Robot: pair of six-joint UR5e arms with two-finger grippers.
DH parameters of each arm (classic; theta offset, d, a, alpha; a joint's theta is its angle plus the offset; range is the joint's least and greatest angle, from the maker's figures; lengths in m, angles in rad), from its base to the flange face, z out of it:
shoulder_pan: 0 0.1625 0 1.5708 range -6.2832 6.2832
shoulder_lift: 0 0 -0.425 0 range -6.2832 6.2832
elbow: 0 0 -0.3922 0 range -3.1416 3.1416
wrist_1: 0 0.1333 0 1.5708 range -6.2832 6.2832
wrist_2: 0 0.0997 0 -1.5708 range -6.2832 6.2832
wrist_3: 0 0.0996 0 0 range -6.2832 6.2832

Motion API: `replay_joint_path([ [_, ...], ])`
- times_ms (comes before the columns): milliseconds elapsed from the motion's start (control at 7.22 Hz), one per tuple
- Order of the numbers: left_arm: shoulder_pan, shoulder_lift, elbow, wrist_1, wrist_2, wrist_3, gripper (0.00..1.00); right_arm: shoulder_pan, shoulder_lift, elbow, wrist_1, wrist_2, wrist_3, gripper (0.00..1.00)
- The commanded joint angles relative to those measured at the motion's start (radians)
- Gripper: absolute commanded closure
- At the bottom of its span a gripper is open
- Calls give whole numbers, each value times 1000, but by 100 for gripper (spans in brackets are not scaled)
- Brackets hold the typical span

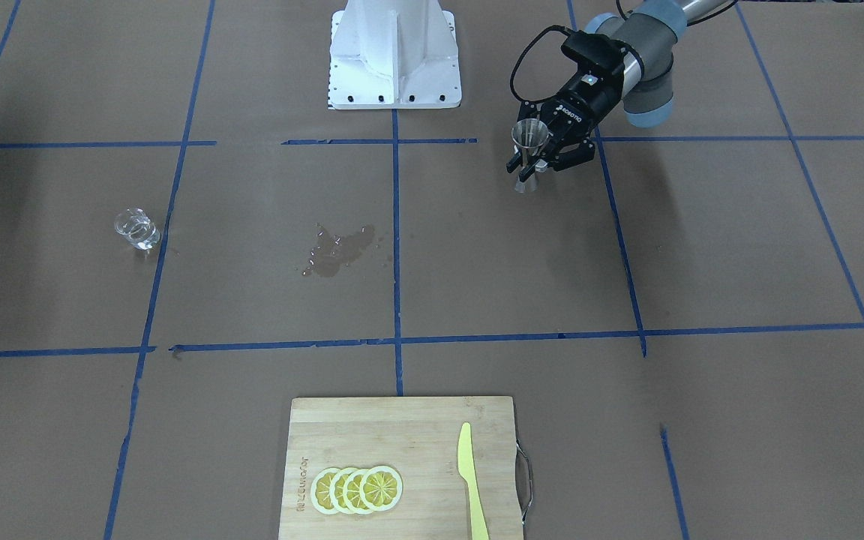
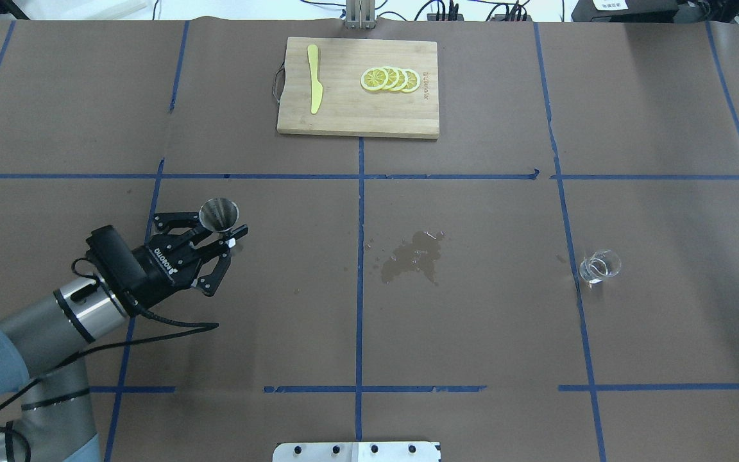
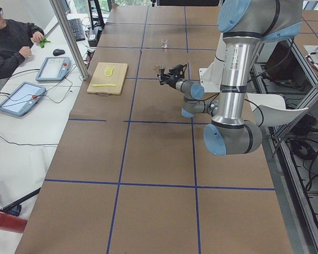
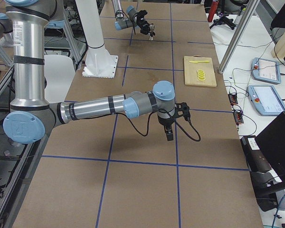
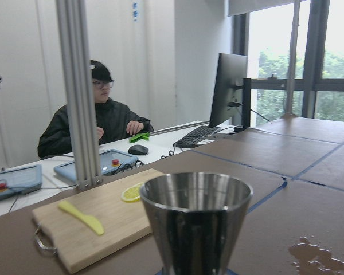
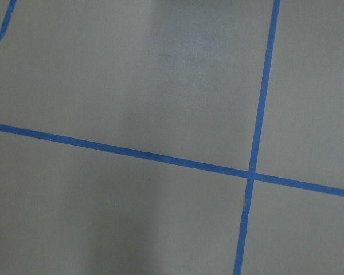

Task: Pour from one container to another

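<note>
Firmly, the left gripper (image 2: 227, 240) clamps an upright jigger (image 2: 219, 213) at its waist.
Overhead, the glass (image 2: 599, 266) stands well apart from that gripper, with a spill (image 2: 414, 255) between them. Only the left wrist view shows the jigger's rim close up, the board (image 5: 114, 229) beyond it. The right gripper (image 4: 169, 135) appears solely in the right side view; it is fully open.
</note>
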Motion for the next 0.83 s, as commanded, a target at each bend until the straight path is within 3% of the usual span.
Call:
replay_joint_path([
  [0, -203, -178, 2, 237, -450, 39, 100, 0, 9, 0, 9, 0, 5, 0],
  [139, -253, -251, 23, 322, -558, 164, 100, 0, 18, -1, 9, 0, 5, 0],
  [416, -252, -427, 151, 333, -631, 299, 100, 0, 20, -3, 9, 1, 7, 0],
  [554, -250, -473, 204, 341, -637, 292, 100, 0, 23, -3, 9, 1, 11, 0],
  [693, -253, -469, 211, 349, -700, 154, 100, 0, 24, -3, 9, 3, 34, 0],
])
